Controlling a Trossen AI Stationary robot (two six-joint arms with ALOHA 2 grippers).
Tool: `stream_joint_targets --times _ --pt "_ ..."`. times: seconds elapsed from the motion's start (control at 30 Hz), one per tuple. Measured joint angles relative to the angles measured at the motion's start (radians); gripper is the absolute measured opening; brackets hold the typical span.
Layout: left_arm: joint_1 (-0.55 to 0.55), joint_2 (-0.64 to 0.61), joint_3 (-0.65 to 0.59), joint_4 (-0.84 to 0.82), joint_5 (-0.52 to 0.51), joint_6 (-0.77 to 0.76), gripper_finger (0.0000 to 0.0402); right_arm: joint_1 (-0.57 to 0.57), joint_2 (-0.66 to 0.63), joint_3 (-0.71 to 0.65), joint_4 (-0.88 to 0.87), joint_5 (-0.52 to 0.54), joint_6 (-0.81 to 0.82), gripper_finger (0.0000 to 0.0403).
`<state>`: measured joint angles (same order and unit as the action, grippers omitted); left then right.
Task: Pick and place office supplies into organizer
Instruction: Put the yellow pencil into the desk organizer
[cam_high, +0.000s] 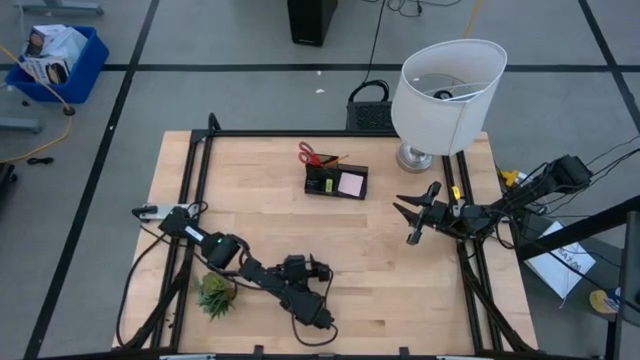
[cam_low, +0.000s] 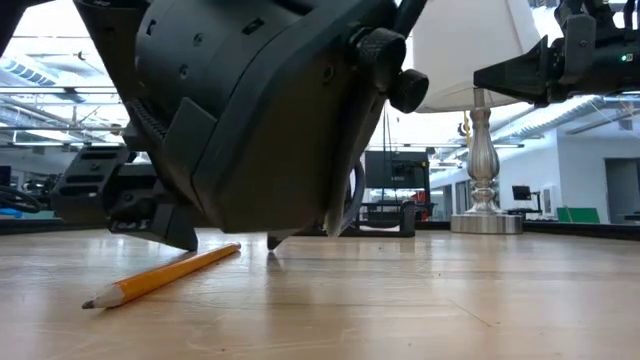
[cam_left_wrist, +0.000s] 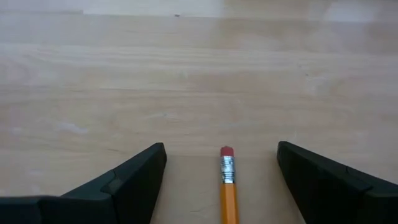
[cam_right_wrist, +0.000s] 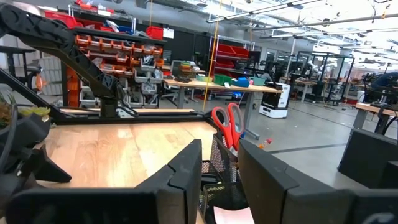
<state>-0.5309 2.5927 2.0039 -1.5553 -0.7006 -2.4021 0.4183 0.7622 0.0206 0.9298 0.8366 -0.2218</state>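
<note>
Near the table's front edge | left gripper (cam_left_wrist: 221, 180) is hanging wide open around the pencil (cam_left_wrist: 228, 186), gripping nothing | risk: it's rolling away if one finger is bumping it first

one camera looks down from above, one sits low on the table (cam_low: 450, 300), both seeing the lamp (cam_high: 445, 95).

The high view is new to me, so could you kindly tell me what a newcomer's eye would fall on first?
The large white lamp at the table's far right edge stands out first. Next comes the left hand at the near edge, open and low over a yellow pencil lying between its fingers. The black organizer sits mid-table with red scissors standing in it.
</note>
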Motion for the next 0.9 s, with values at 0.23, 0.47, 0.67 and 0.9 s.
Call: stream_joint_targets --times 0.23,0.47,0.67,0.9 --pt "0.000 0.004 0.052 -0.006 0.047 0.033 0.0321 0.000 0.000 0.000 0.000 0.000 0.000 0.0100" --pt "-0.002 0.004 0.086 -0.006 0.065 0.120 0.0321 0.000 0.000 0.000 0.000 0.000 0.000 0.0100" --pt "0.001 -0.001 0.088 -0.007 0.082 0.101 0.0321 0.000 0.000 0.000 0.000 0.000 0.000 0.0100" --pt "0.007 -0.005 0.081 0.000 0.099 0.114 0.0269 0.000 0.000 0.000 0.000 0.000 0.000 0.0100"
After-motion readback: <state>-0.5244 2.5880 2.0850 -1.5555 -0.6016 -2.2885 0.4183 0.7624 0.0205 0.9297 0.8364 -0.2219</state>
